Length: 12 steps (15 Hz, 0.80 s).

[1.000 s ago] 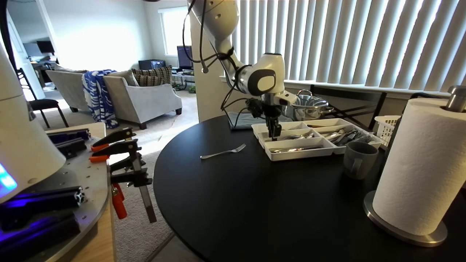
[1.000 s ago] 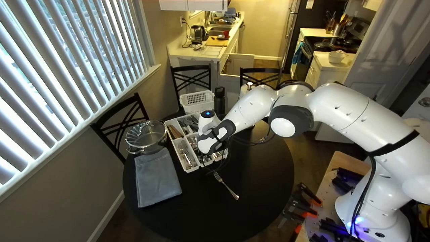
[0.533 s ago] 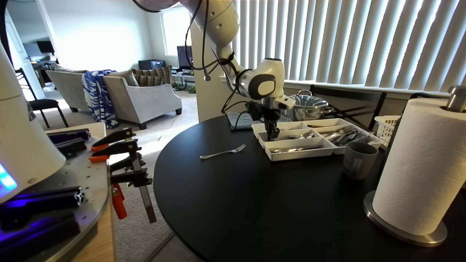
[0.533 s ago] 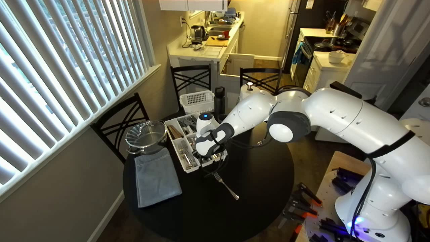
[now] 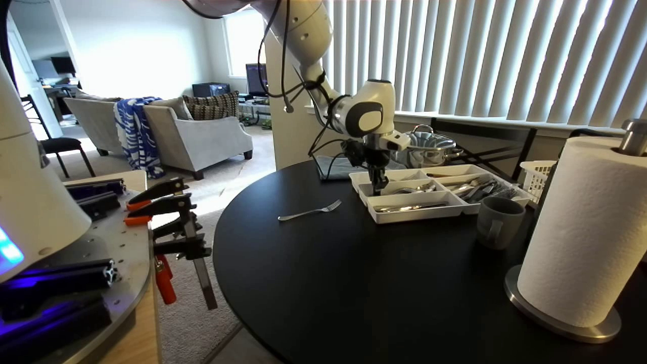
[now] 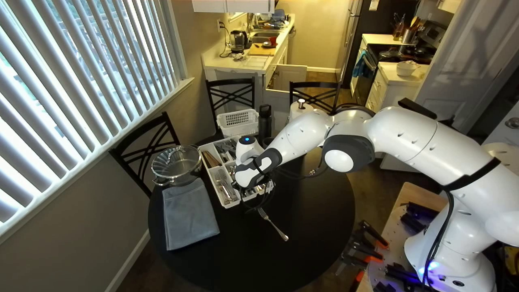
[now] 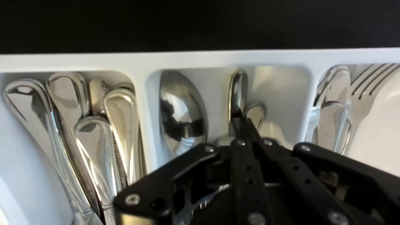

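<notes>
Can see a white paper towel roll (image 5: 576,232) upright on a round steel stand (image 5: 561,328), near a dark grey handled mug (image 5: 500,222). Got a shiny steel pot (image 5: 428,158) with a clear glass lid (image 6: 178,160), just beside a folded blue-grey cloth (image 6: 189,217). Also see a white slotted plastic basket (image 6: 238,123) next to a tall black bottle (image 6: 265,123). Further back, have a light grey upholstered sofa (image 5: 202,141) with a blue-and-white patterned throw (image 5: 136,131) over it. Also have white vertical blinds (image 5: 485,55).
</notes>
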Motion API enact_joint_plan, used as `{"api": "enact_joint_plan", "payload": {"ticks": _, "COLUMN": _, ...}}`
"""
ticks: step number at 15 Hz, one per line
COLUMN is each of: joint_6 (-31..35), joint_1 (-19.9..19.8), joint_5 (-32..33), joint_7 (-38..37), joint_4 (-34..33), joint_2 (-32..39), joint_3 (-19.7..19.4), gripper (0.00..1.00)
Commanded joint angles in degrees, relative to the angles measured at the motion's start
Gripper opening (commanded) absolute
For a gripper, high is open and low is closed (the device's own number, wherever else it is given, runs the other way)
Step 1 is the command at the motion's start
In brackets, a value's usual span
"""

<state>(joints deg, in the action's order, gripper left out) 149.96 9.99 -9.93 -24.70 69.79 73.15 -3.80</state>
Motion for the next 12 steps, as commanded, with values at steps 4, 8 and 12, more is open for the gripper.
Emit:
{"api": "enact_joint_plan", "payload": {"ticks": 4, "joint_6": 8.52, "joint_1": 0.96, "joint_5": -0.14, "joint_7": -1.00, "joint_4": 8.36, "joint_2": -5.55, "joint_3": -1.79, "gripper": 0.00}}
{"api": "enact_joint_plan", "payload": {"ticks": 8, "joint_6": 7.62, "joint_1": -1.02, "joint_5": -0.74, "joint_7": -0.63, "joint_4": 2.69, "joint_2": -1.81, "joint_3": -0.43, "gripper": 0.00}}
{"api": "enact_joint_plan", "payload": {"ticks": 12, "joint_6": 7.25, "joint_1": -2.37, "joint_5": -1.46, "joint_7": -0.87, "joint_4": -0.47, "joint_2": 0.14, "joint_3": 0.59, "gripper": 0.00}}
